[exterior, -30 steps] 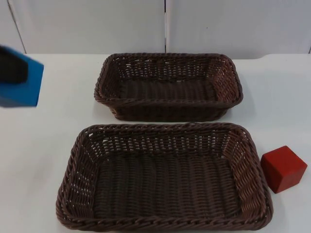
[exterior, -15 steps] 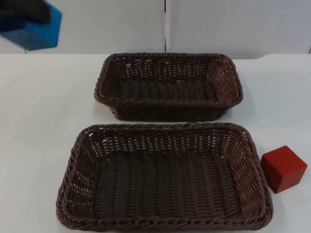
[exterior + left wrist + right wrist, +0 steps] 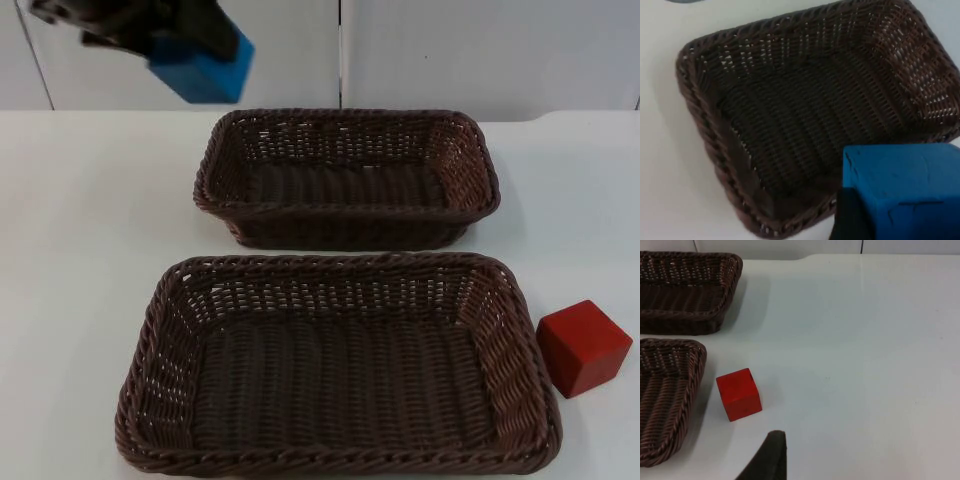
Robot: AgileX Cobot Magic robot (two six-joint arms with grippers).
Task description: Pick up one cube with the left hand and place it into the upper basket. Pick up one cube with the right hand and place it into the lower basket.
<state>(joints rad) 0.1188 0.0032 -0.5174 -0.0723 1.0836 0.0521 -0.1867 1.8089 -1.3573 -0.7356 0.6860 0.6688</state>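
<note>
The left hand (image 3: 185,45), clamped on the blue cube (image 3: 203,68), hangs in the air at about 10 o'clock from the upper basket (image 3: 346,212), outside its rim. The lower basket (image 3: 170,330) lies close below it. The red cube (image 3: 584,347) rests on the tabletop (image 3: 90,250) just beside that basket's 3 o'clock wall, open white surface beyond. The right hand (image 3: 767,460) waits near it; its grip cannot be told.
</note>
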